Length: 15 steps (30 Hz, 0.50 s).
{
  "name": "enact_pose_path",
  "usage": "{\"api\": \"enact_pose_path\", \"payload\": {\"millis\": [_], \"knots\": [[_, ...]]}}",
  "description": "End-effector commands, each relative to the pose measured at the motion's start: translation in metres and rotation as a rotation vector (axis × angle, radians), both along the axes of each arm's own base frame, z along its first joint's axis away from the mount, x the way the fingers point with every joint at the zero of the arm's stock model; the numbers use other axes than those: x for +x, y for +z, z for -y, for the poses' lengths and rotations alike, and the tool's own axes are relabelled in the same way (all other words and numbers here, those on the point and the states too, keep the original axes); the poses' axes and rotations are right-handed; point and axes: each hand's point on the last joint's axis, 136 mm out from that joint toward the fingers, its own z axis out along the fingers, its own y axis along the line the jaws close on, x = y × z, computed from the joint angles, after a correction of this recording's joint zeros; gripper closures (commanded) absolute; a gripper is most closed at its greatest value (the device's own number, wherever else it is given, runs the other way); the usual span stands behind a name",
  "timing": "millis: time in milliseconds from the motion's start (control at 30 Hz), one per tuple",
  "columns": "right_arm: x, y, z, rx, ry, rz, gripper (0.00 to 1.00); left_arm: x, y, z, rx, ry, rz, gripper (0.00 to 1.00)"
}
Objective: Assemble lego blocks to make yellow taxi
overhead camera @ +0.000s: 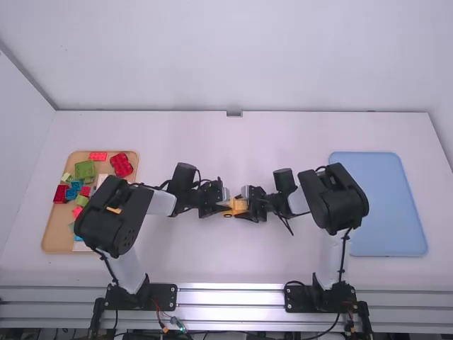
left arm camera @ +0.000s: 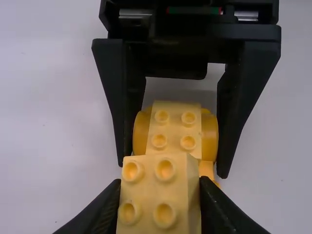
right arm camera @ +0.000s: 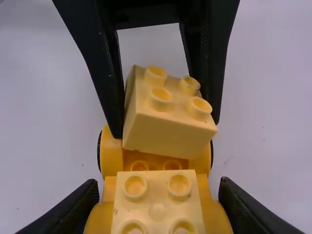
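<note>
Mid-table, my left gripper [overhead camera: 224, 204] and my right gripper [overhead camera: 246, 205] face each other closely over the yellow taxi pieces [overhead camera: 236, 206]. In its wrist view the left gripper [left arm camera: 161, 182] is shut on a loose-looking yellow four-stud block [left arm camera: 156, 195]. The right gripper [right arm camera: 159, 184] grips the sides of a yellow wheeled car base [right arm camera: 109, 156], which bears another four-stud block [right arm camera: 157, 202] at its near end. Seen from the right wrist, the left block [right arm camera: 170, 126] is tilted over the base's other end; whether they touch I cannot tell.
A tan tray [overhead camera: 56, 237] with red, green, blue and other blocks stands at the left, partly under the left arm. On the right lies a blue tray [overhead camera: 386, 205], with the right arm's elbow over its near-left side.
</note>
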Motion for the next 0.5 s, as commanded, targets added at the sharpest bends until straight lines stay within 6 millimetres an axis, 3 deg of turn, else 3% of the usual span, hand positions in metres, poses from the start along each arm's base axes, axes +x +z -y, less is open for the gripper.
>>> {"api": "enact_pose_path", "payload": {"millis": [0, 467], "knots": [[-0.0063, -0.0118, 0.0038, -0.034, -0.015, -0.042, 0.42, -0.0028, 0.0046, 0.0038, -0.012, -0.017, 0.007, 0.61], [-0.0061, -0.0118, 0.0040, -0.034, -0.016, -0.042, 0.42, -0.0028, 0.0044, 0.0037, -0.012, -0.016, 0.006, 0.51]]}}
